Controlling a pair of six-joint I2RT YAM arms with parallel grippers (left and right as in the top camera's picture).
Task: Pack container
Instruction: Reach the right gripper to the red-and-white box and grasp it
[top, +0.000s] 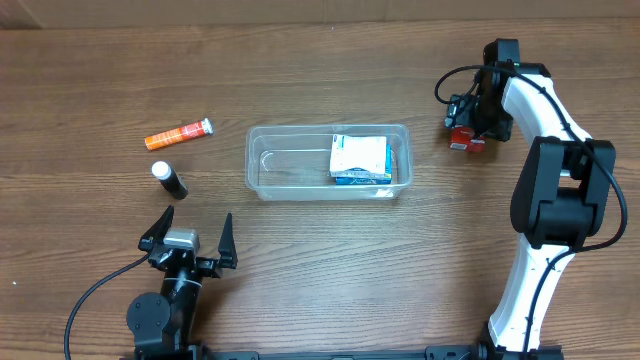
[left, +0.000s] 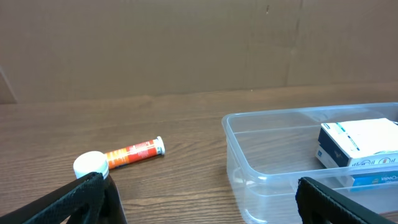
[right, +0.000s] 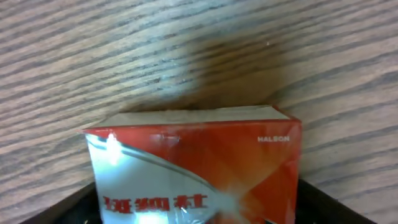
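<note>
A: How many things do you count from your screen?
B: I count one clear container (top: 290, 165). Three small boxes: two blue-and-white boxes (top: 360, 158) and one red box (top: 466, 139).
A: And on the left?
B: One orange tube (top: 178, 133) and one black bottle (top: 169, 179) with a white cap.

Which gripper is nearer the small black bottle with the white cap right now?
Left. The left gripper is open close beside the black bottle, not touching it. The right gripper is far off, beyond the clear plastic container, at a red box.
</note>
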